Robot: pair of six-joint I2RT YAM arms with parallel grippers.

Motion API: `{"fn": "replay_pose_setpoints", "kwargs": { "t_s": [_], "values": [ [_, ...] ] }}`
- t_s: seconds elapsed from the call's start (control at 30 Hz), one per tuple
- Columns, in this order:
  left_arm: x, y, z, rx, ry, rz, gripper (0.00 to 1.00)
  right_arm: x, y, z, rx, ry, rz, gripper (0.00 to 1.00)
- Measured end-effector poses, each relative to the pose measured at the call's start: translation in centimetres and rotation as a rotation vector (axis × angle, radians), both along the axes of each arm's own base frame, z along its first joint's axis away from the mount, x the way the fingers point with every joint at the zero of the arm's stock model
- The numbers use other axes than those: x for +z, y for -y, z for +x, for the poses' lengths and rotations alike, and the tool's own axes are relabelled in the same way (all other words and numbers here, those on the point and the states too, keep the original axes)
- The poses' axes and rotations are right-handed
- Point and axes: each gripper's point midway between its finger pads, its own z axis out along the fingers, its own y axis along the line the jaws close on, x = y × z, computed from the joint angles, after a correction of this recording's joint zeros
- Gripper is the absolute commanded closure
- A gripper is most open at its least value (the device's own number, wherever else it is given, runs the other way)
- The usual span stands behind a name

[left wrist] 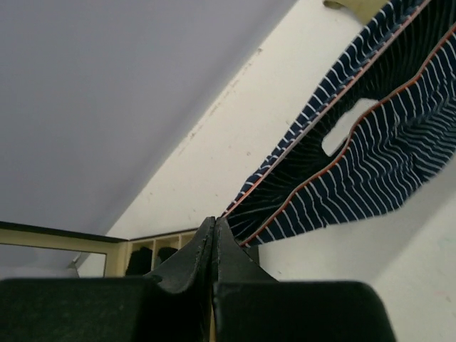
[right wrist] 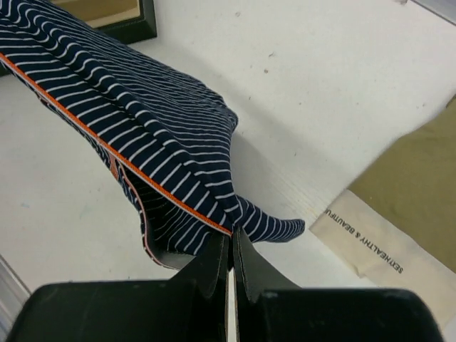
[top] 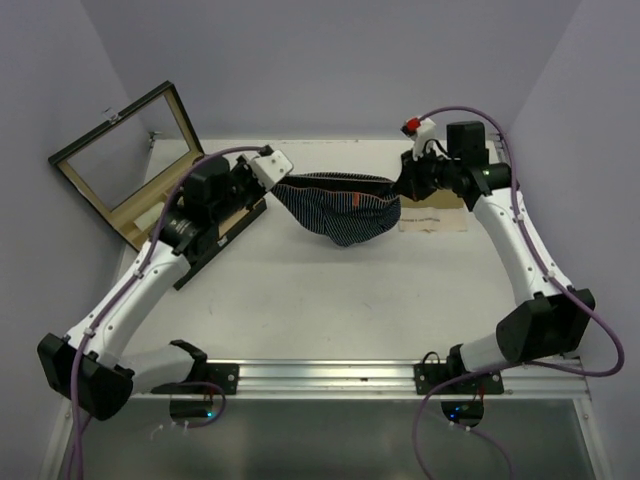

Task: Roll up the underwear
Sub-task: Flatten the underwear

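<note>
Black-fingered, the left gripper (left wrist: pixel 214 226) and right gripper (right wrist: pixel 229 246) each clamp one end of the striped underwear (top: pixel 340 212), which hangs stretched between them above the table (top: pixel 330 300). Beside the left arm, a wooden box (top: pixel 148 198) stands with its lid up; what its compartments hold is unclear.

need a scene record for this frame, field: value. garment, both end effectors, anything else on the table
garment: navy striped underwear, orange trim, unrolled
garment state: strung between both arms, middle sagging; contact with table unclear
left end effector: shut on the garment's left end
right end effector: shut on the garment's right end
other: wooden box, lid open, rear left; olive cloth with beige printed band beside right end effector
task progress: rolling not yet begun
</note>
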Motion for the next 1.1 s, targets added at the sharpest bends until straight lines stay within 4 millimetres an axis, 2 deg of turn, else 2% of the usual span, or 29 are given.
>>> {"fn": "replay_pose_setpoints", "kwargs": {
  "t_s": [0.07, 0.13, 0.27, 0.37, 0.47, 0.53, 0.6, 0.63, 0.67, 0.77, 0.8, 0.83, 0.87, 0.9, 0.97, 1.03, 1.07, 1.1],
  "values": [
    [-1.1, -0.1, -2.3, -0.040, -0.047, -0.024, 1.00, 0.6, 0.1, -1.3, 0.034, 0.003, -0.030, 1.00],
    [-1.3, -0.1, -4.6, -0.081, -0.077, -0.062, 1.00, 0.2, 0.1, -3.0, 0.081, -0.022, -0.060, 1.00],
    [-0.5, 0.2, -8.9, -0.149, -0.132, -0.182, 1.00, -1.6, -1.7, -7.5, 0.245, -0.104, -0.122, 1.00],
    [-0.3, 0.8, -11.4, -0.205, -0.193, -0.266, 1.00, -3.0, -3.2, -11.0, 0.372, -0.172, -0.152, 1.00],
    [-1.5, 1.5, -12.3, -0.210, -0.281, -0.328, 1.00, -3.9, -3.8, -12.2, 0.438, -0.219, -0.162, 1.00],
    [-2.8, 2.0, -11.7, -0.180, -0.352, -0.355, 1.00, -4.9, -4.0, -11.6, 0.450, -0.259, -0.170, 1.00],
    [-5.0, 2.6, -10.2, -0.127, -0.441, -0.366, 1.00, -6.3, -4.7, -9.9, 0.461, -0.308, -0.174, 1.00],
    [-6.0, 2.9, -9.4, -0.102, -0.479, -0.370, 1.00, -7.2, -5.2, -8.7, 0.463, -0.333, -0.174, 0.93],
    [-7.9, 3.5, -8.3, -0.066, -0.540, -0.370, 1.00, -8.5, -5.7, -7.4, 0.465, -0.367, -0.173, 0.74],
    [-13.5, 5.0, -6.2, 0.002, -0.711, -0.365, 0.76, -12.7, -6.8, -4.2, 0.448, -0.470, -0.181, 0.49],
    [-14.8, 5.4, -5.9, 0.014, -0.749, -0.361, 0.70, -14.0, -7.0, -3.2, 0.433, -0.501, -0.182, 0.48],
    [-16.0, 5.7, -5.7, 0.026, -0.787, -0.359, 0.67, -15.0, -7.1, -2.4, 0.418, -0.520, -0.181, 0.47],
    [-17.0, 5.9, -5.5, 0.040, -0.815, -0.361, 0.66, -15.9, -7.0, -1.6, 0.396, -0.541, -0.177, 0.43],
    [-17.3, 5.9, -5.4, 0.048, -0.825, -0.363, 0.61, -16.4, -6.8, -1.0, 0.371, -0.559, -0.168, 0.42],
    [-16.9, 5.8, -4.8, 0.059, -0.798, -0.369, 0.59, -16.2, -5.6, 0.1, 0.300, -0.576, -0.142, 0.43],
    [-15.3, 5.4, -4.1, 0.052, -0.743, -0.385, 0.57, -14.9, -4.0, 1.4, 0.240, -0.558, -0.116, 0.47],
    [-14.2, 5.0, -3.5, 0.038, -0.697, -0.383, 0.49, -14.1, -3.0, 1.9, 0.210, -0.540, -0.105, 0.49],
    [-13.5, 4.6, -3.1, 0.026, -0.660, -0.372, 0.46, -13.5, -2.3, 2.0, 0.191, -0.534, -0.098, 0.50]
  ]
}}
